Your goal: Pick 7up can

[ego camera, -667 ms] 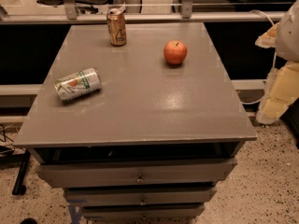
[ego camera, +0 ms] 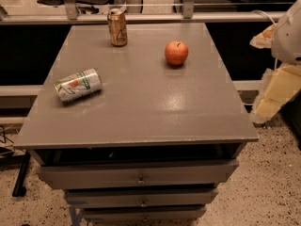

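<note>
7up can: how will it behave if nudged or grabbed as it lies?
The 7up can lies on its side on the smooth table, so a push across its length would probably roll it toward the front or back. Its curved, glossy wall may slip in a loose grip. The hand is off the table's right side, far from it.

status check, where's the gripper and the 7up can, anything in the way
Gripper off the table's right edge, holding nothing. 7up can on its side, left part of tabletop. Apple and gold can farther back, well apart from it.
</note>
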{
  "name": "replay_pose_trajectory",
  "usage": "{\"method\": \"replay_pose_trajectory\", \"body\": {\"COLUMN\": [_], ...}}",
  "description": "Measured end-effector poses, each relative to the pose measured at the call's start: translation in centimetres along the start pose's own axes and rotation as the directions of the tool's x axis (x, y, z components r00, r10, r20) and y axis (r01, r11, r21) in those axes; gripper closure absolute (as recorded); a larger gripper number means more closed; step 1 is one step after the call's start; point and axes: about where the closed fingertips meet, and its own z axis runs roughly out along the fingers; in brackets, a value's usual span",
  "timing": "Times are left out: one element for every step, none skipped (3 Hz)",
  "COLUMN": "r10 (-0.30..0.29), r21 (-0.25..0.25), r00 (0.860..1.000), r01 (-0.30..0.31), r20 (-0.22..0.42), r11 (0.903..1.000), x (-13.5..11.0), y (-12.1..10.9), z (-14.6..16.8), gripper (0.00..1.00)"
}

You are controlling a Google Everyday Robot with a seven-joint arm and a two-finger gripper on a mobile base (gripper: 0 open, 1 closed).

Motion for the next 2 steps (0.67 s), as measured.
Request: {"method": "replay_pose_trajectory", "body": {"r10": [-0.065,-0.170], "r21": [-0.013,0.024], "r00": [0.986,0.933], "r01": [0.067,0.171], "r20": [0.152,0.317], "r11": [0.9976,0.9850], "x": [-4.7,-11.7], "y": [-1.2,-3.9], "z": [3.8,6.6], "gripper": [0.00,0.00]}}
